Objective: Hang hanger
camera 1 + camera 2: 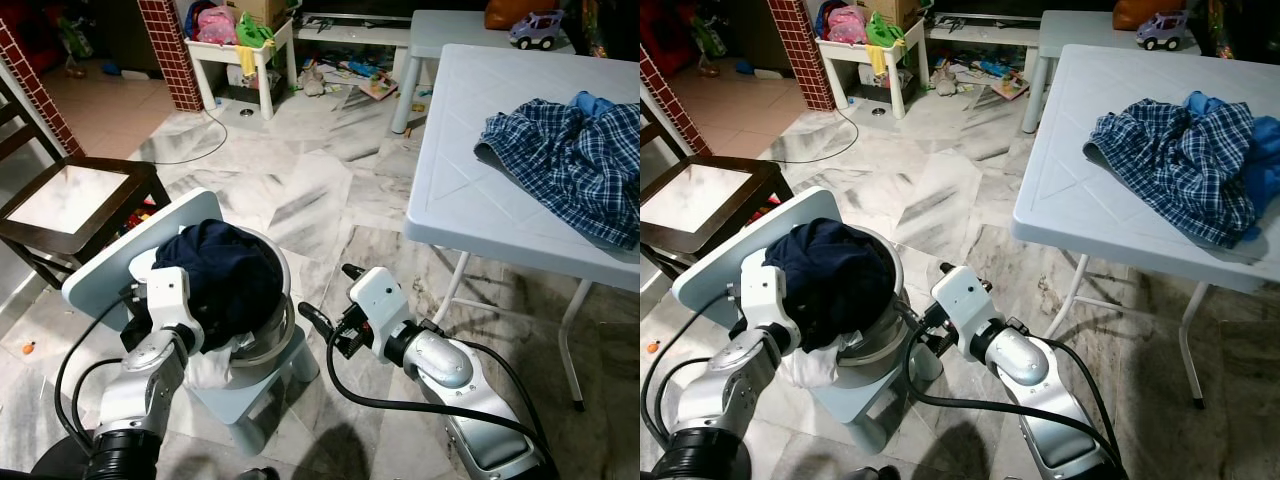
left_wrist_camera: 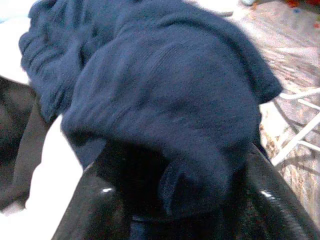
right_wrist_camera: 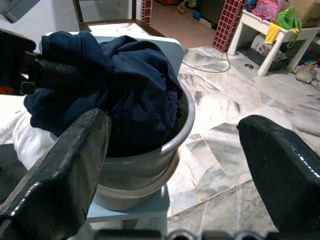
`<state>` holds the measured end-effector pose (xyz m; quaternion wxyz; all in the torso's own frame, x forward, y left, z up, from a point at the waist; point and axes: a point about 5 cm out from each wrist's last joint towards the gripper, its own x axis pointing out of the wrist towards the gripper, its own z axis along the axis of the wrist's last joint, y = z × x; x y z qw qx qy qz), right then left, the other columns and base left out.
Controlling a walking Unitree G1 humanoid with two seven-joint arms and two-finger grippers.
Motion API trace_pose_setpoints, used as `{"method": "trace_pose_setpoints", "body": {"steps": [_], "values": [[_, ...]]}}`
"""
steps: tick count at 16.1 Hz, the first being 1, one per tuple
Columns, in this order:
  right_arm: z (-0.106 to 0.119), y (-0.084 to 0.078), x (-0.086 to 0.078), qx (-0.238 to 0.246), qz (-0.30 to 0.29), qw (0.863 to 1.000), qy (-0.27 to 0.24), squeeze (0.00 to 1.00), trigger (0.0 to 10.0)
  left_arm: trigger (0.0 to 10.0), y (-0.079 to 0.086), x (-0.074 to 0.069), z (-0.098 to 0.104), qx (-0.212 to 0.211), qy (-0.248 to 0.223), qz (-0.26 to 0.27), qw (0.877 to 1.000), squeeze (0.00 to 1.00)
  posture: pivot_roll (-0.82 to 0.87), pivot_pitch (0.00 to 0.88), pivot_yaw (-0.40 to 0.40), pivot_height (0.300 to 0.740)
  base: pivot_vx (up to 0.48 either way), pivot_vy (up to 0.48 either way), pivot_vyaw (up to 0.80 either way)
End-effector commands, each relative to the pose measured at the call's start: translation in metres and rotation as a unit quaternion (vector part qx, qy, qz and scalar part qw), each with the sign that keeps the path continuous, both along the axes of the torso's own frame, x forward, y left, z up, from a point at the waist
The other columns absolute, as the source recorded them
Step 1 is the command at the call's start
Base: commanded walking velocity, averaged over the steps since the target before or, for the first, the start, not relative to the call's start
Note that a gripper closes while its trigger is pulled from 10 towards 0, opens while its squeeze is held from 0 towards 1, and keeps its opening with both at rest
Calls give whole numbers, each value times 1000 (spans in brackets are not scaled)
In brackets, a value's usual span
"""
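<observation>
Hanger: can't tell where it lies. My guess is it's buried in the laundry, so the heap is what matters for now

- navy garment (image 1: pixel 225 270) is heaped over the top of the grey bucket (image 3: pixel 150 155), with a white cloth (image 1: pixel 210 370) spilling over the rim on the robot's side
- the bucket sits on the seat of a small light-blue chair (image 1: pixel 110 265), chair back on the far-left side
- left gripper (image 3: pixel 75 76) is pushed into the heap from the robot's left, touching cloth. The fabric hides it, so I can't tell if it's clenched on the cloth or slack
- right gripper (image 1: pixel 325 292) hangs just beside the bucket's right rim, its fingers (image 3: pixel 60 170) spread wide and holding nothing. It points across at the heap and isn't touching it
- key relation: the heap lies straight ahead of the right fingers, slightly above the rim line, and the left arm is the nearer one, already in contact
- long axis of the hanger is unknown until the cloth is lifted
- white surface (image 1: pixel 480 180) is well apart on the right, with a plaid shirt (image 1: pixel 570 160) bunched near its far right edge

Judgement: next is probably to lift or peel the navy garment and expose what's under it. Risk is dragging the bucket off the seat
</observation>
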<state>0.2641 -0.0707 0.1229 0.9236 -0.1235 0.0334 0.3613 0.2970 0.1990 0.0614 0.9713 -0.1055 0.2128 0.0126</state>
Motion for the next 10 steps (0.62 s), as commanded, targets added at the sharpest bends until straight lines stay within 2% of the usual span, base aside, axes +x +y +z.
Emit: {"method": "trace_pose_setpoints", "body": {"steps": [1,3,5,10], "values": [[0,1,0,1,3,1000,-2,0,10000,10000,6,-2,-1,-4,15,26,1000,1000,-110,98,48,740,0,0,0],[-1,2,-2,1,3,1000,0,0,10000,10000,12,-6,-4,-8,41,70,997,1000,-110,99,52,740,0,0,0],[-2,2,-2,1,5,1000,1,0,10000,10000,6,-12,-2,-36,47,96,994,1000,-106,98,51,740,0,0,0],[-1,5,1,0,14,1000,-1,0,10000,10000,-5,-32,11,-21,44,143,989,1000,-93,92,40,740,0,0,0]]}}
